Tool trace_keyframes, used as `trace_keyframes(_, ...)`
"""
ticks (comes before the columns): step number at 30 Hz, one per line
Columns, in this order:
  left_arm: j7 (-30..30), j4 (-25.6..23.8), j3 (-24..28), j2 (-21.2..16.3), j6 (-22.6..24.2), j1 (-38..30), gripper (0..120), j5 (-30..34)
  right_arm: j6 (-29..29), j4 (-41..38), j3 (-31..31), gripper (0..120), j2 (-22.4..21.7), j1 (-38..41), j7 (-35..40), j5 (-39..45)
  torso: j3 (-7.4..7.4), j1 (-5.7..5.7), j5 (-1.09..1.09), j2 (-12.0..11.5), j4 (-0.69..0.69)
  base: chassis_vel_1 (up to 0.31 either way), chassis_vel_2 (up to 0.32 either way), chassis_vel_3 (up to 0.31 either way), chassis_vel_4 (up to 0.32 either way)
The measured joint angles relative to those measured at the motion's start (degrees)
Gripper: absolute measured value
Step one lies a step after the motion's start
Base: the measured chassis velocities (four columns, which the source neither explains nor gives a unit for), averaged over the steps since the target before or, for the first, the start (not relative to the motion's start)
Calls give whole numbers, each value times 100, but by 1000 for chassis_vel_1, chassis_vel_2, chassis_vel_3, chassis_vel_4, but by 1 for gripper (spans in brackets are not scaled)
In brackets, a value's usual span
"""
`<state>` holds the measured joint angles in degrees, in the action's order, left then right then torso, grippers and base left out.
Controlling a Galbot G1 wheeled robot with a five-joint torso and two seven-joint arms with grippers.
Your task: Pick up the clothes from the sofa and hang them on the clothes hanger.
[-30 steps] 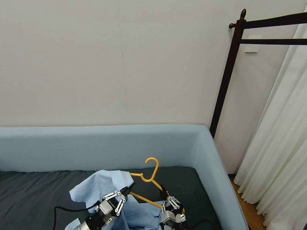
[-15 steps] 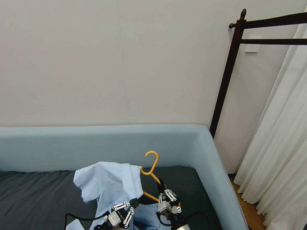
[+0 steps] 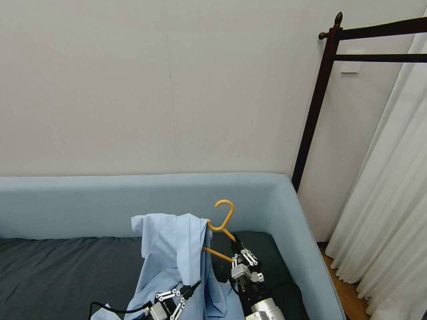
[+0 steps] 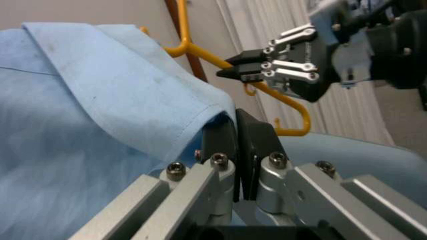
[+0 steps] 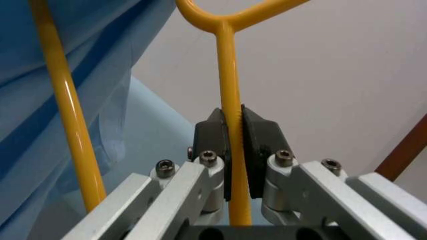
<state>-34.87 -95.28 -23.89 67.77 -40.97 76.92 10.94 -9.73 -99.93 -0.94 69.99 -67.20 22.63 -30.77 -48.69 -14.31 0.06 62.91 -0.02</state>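
**mako_77:** Right gripper (image 5: 235, 135) is clamped tight on the yellow hanger (image 5: 227, 75), pinching the bar just below the hook. Left gripper (image 4: 235, 145) has its pads pressed together on the hem of the blue shirt (image 4: 100, 100), as far as I can tell. Both sit low over the sofa (image 3: 133, 193) seat, near its right-hand end. The shirt is draped off the hanger, above the seat and in front of the sofa back.

**rigtinker:** So we're mid-lift. My two cents: keep the hook pointing up and raise both arms together, or the left one will drag the shirt off the hanger's shoulder. I'd let go of the hem only once the cloth hangs free. Then swing it over to the clothes rack (image 3: 313, 113), just past the sofa's right end.

**mako_77:** Compared with a second ago, the hook is higher and further toward the sofa's right end. The shirt was bunched low on the seat then. Now it hangs in long folds.
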Motion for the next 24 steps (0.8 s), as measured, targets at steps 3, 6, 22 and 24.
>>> trace_keyframes(3,145,-44,-55,-17,-78,22,15,-2,-157,-20,-41,5,-12,-4,-73,-86,0,0,0,0,0,0,0,0,0)
trace_keyframes(6,153,-31,-88,-15,-154,31,22,-13,-188,-21,-46,5,-31,8,-78,-79,0,0,0,0,0,0,0,0,0)
trace_keyframes(22,166,-109,-685,-1035,-616,486,83,440,-651,-68,-382,5,-186,-20,-135,-30,0,0,-1,0,1,0,0,0,0)
trace_keyframes(24,107,-231,-751,-1164,-620,559,88,590,-670,-69,-386,5,-185,-28,-135,-30,0,0,0,0,0,0,0,0,0)
